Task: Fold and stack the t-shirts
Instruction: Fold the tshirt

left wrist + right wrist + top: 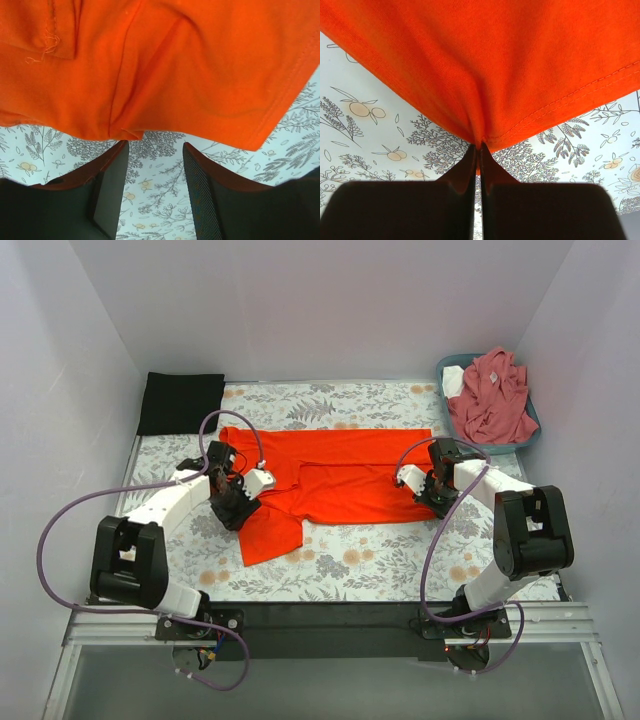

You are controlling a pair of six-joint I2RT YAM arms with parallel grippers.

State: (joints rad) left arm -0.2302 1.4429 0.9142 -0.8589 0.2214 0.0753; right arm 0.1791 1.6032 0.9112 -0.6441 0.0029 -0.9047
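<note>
The orange-red t-shirt (340, 480) lies spread on the worktop (380, 560), its right hem pinched in the closed right tool (479, 147) while the left tool (155, 150) gapes just short of the cloth (nothing held), so lifting now could skew the fold.

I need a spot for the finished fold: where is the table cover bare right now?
Bare floral cover: the near strip between the orange t-shirt and the black rail, and the narrow far strip between the black folded shirt and the basket. Crowded: the middle, with the left gripper and right gripper at that shirt, and the basket corner.
</note>
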